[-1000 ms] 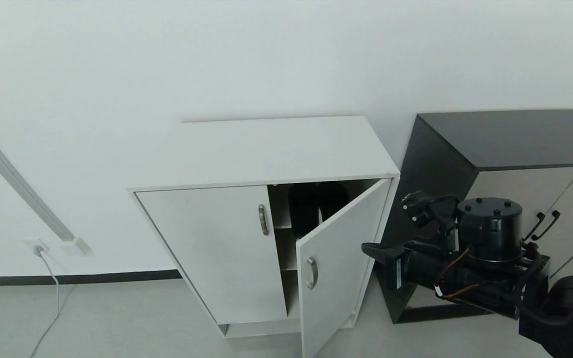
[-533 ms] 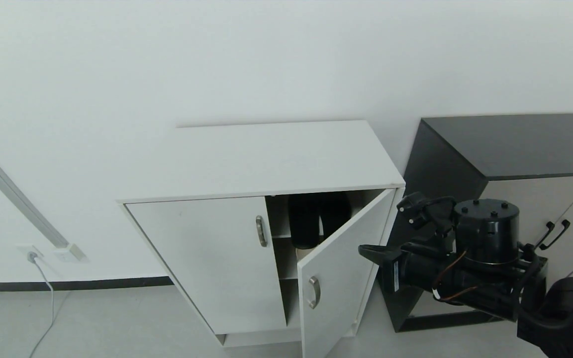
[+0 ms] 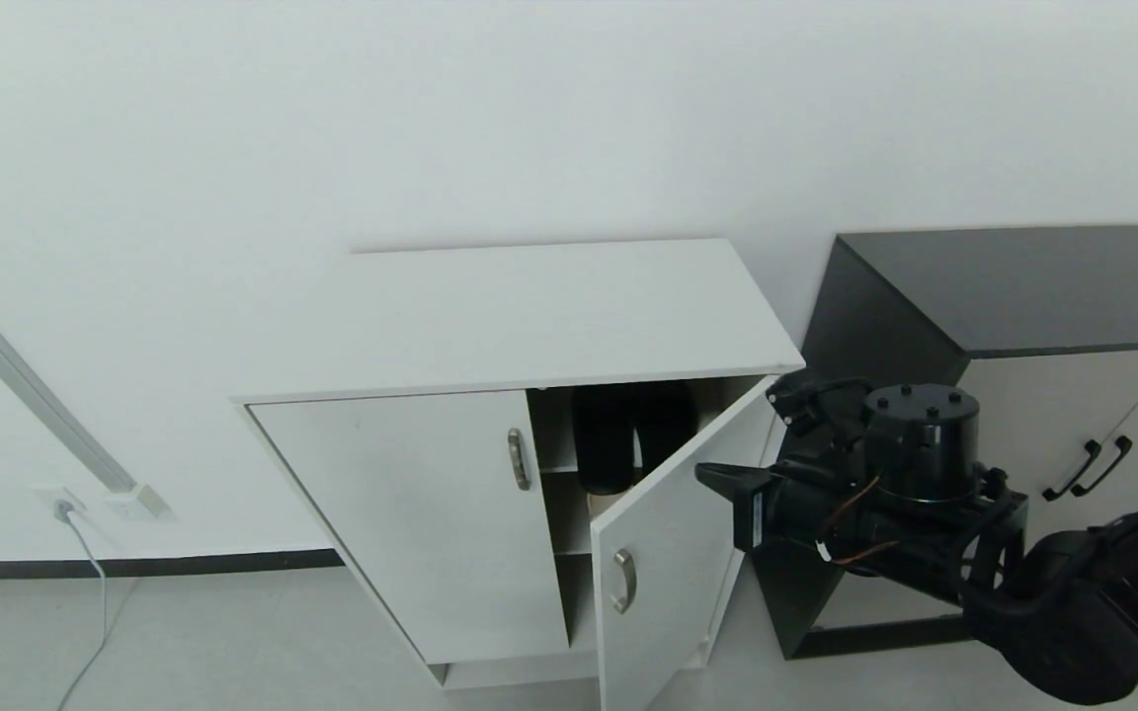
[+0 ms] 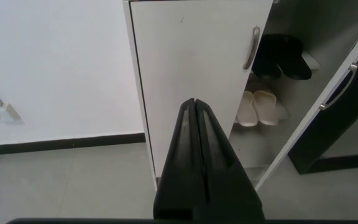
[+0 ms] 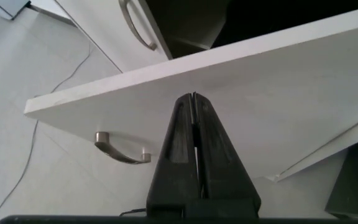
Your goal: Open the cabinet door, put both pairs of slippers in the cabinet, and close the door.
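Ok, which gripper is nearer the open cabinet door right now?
Right. The right gripper is at the outer face of the open door, higher than its handle, touching or nearly so. The left gripper sits back from the cabinet, facing the closed left door.

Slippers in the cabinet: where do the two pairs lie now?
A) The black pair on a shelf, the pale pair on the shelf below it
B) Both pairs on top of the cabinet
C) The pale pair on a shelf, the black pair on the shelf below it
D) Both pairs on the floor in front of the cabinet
A: past the half-open right door, the black pair lies on the upper shelf and the pale pair on the lower shelf.
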